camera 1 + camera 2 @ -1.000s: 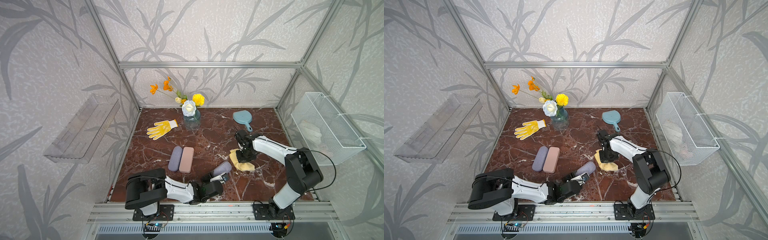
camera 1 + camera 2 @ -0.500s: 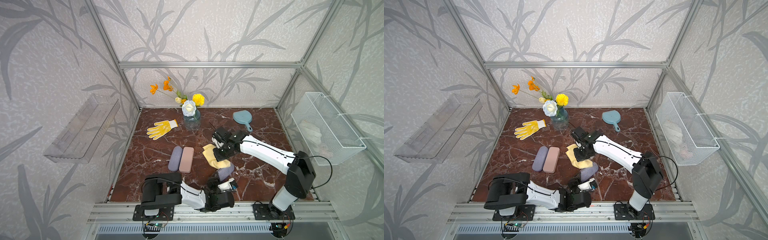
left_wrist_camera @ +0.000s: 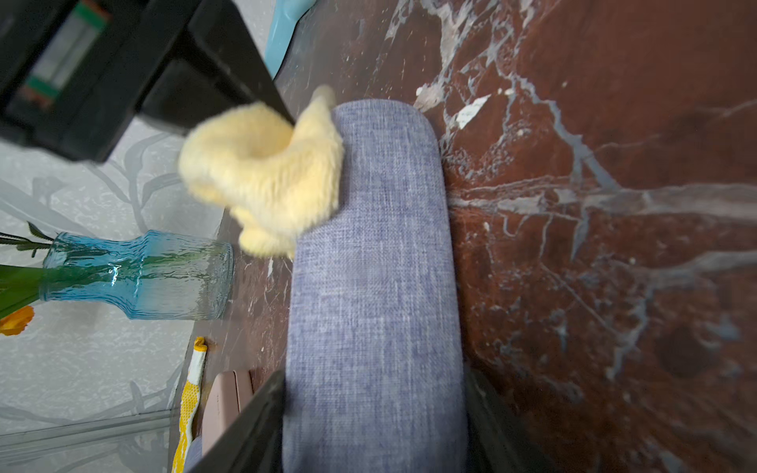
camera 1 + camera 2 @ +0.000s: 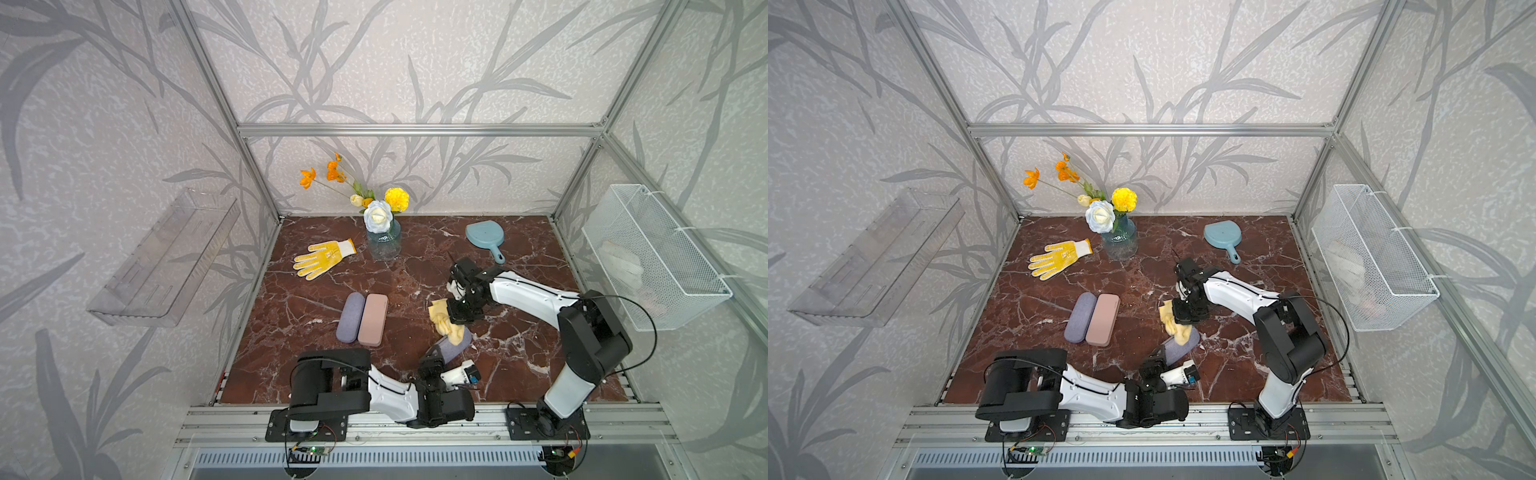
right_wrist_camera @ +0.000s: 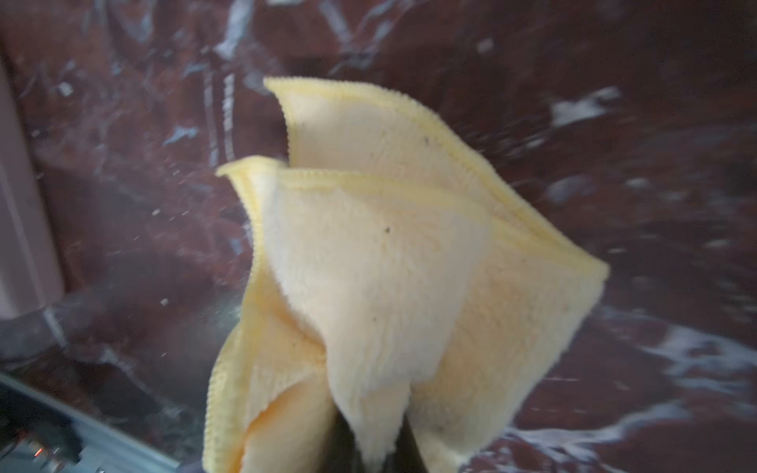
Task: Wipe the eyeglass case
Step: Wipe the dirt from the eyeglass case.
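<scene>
mid-wipe. clamping eyeglass case (image 3: 368, 245) in left gripper (image 3: 375, 417), pinching yellow cloth (image 3: 266, 172) in shut right gripper (image 4: 460, 312), touching case's far end. next: drag along fabric, keep contact.

Tabletop (image 4: 291, 299): dark red marble slab with white veins, lower centre in both top views. On it:
- upper left: yellow dotted work glove (image 4: 322, 258)
- top centre: blue ribbed glass vase with flowers (image 4: 384, 245)
- upper right: light blue flat paddle with short handle (image 4: 484, 237)
- mid-left: grey-blue fabric oval case (image 4: 350, 317) and pink oval case (image 4: 373, 319), side by side, touching
- lower centre: second grey-blue fabric case (image 4: 451, 351), contact with the tabletop unclear
</scene>
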Available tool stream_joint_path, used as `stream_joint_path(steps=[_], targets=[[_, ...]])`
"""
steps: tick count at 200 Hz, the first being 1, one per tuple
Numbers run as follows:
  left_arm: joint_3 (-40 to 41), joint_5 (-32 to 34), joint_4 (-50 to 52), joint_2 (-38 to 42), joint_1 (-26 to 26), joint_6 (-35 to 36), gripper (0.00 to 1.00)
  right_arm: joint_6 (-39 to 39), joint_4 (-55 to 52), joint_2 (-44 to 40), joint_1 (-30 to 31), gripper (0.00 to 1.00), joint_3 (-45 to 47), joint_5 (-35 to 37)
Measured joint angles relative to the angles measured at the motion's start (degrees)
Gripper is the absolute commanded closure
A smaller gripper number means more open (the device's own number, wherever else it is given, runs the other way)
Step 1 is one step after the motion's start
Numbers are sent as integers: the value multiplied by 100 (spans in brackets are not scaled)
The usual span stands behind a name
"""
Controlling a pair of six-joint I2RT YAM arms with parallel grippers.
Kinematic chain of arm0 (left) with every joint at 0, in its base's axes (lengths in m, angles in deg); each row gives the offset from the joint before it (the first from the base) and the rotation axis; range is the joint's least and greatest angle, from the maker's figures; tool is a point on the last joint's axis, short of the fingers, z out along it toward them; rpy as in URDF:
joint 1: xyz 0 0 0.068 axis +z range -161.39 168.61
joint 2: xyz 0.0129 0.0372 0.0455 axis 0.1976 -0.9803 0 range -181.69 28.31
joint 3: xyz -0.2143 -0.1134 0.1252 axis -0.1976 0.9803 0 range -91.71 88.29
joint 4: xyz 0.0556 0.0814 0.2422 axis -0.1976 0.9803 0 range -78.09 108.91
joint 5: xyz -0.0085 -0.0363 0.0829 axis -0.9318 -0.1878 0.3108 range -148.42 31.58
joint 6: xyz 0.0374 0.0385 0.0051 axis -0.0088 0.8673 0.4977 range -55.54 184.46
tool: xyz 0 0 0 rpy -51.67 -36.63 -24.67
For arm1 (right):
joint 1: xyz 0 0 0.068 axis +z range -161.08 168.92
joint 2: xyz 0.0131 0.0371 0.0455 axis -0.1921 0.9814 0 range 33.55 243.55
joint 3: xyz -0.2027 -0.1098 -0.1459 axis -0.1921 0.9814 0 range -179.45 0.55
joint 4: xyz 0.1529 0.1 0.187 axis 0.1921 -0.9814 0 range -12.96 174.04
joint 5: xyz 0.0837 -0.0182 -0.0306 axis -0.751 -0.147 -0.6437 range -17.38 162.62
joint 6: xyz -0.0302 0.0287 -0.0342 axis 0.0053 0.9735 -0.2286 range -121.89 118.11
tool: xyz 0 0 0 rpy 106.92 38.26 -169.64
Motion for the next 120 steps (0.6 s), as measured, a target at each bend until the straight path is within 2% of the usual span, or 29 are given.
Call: stream_joint_path(steps=[25, 38, 53, 68, 83, 101, 120], targets=[[2, 136, 116, -9, 44, -13, 98, -186, -671, -79, 0, 100, -315, 1370], [2, 168, 142, -9, 46, -13, 98, -251, -922, -140, 321, 100, -654, 1786], [2, 199, 170, -9, 57, -13, 98, -299, -1067, -155, 890, 100, -1132, 1888], [2, 229, 195, -9, 57, -17, 98, -304, -999, -160, 1434, 100, -1421, 1473], [2, 254, 208, -9, 57, -28, 98, -205, -743, -188, 1792, 100, -1292, 568], [2, 264, 221, -9, 57, -44, 98, -11, -385, -210, 1805, 100, -737, -509], [4, 247, 245, -17, 42, -94, 98, 140, 13, -212, 1534, 100, -177, -1296]])
